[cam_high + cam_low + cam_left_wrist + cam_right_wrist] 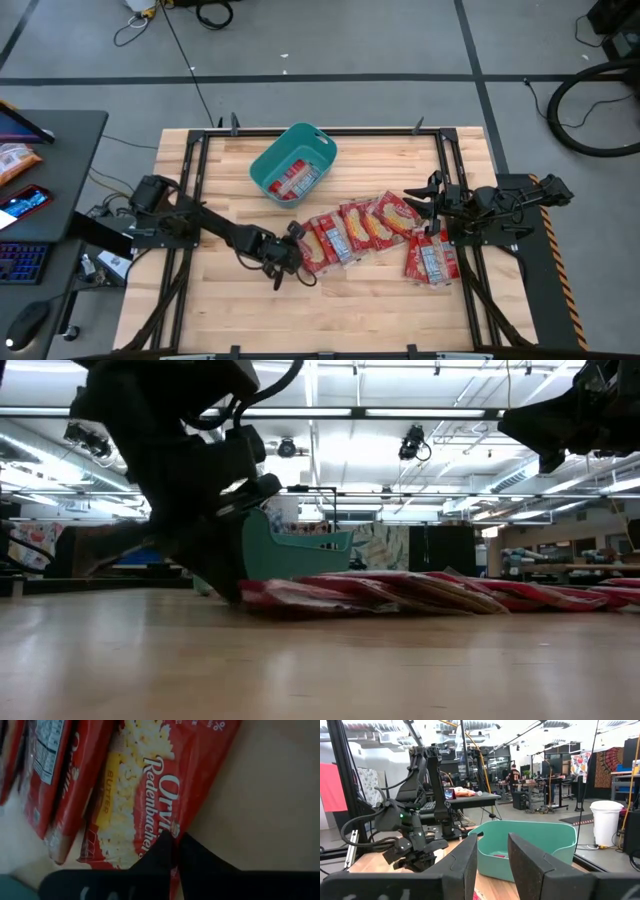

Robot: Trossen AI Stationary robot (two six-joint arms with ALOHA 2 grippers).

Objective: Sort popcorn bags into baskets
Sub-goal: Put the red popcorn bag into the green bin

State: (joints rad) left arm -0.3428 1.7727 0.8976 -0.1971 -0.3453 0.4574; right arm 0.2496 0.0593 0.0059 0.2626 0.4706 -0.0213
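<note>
My left gripper (291,256) is down at the wooden table (380,300), its fingers (167,851) pinched together on the edge of the nearest popcorn bag (145,795), the end one of a fanned row. In my left wrist view the two dark tips meet with the red wrapper caught between them, and the bag's yellow popcorn picture and white lettering stretch away ahead of the tips. From table height this gripper (225,565) sits right at the near end of the flat red packets, touching the first one (300,595).

The other bags in the row (365,225) overlap one another, leading away from my left gripper toward my right arm. Two more bags (432,260) lie apart from the row, just beside my right arm's base.

The teal basket (272,163) stands beyond my left gripper, near but not touching the row, and already has red bags (296,180) lying inside it.

My right gripper (428,192) hovers above the far end of the row, raised off the table, its fingers (470,857) parted a little with nothing between them; past them I see the basket (535,842).
</note>
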